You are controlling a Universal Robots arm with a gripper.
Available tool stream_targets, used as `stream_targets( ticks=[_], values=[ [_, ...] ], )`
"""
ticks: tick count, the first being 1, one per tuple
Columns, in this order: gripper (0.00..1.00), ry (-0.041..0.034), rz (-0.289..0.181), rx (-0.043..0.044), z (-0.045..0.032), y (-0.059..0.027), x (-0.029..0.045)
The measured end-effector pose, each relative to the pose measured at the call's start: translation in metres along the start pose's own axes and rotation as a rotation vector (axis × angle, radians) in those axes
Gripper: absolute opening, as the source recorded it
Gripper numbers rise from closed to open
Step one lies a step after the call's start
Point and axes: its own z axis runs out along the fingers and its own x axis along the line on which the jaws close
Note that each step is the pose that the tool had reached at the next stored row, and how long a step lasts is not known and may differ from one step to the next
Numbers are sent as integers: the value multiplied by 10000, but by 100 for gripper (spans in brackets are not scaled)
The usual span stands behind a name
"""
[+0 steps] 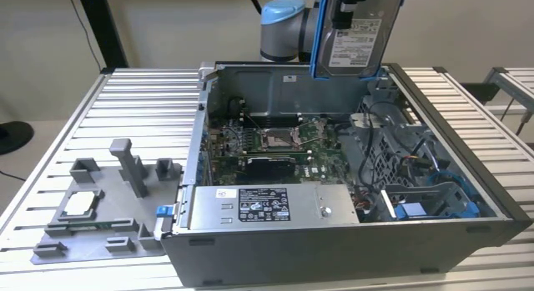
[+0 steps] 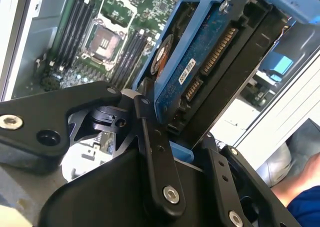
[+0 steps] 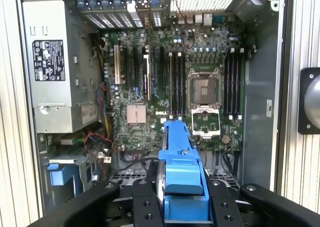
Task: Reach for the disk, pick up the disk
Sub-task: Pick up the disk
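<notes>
While raised above the case (image 1: 351, 178), end effector (image 3: 182, 187) clamping disk (image 1: 354, 37), upright

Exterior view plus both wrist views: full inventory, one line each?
disk: 1, silver with blue bracket, held above the open case.
computer case: 1, grey, open, on the table.
motherboard: 1, green, inside the case.
power supply: 1, silver box, at the case's near edge.
fixture tray: 1, grey, on the table at the exterior view's left.
small chip: 1, silver, on the tray.
table: 1, slatted metal.
claw: 1, black, shut on the disk.
</notes>
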Motion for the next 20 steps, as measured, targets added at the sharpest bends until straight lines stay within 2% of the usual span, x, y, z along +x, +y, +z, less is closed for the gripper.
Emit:
stream_targets(
  ticks=[16, 20],
  values=[
    [0, -2, 1, 1, 14, -287, -14],
    [0, -1, 1, 0, 16, -316, -15]
  ],
)
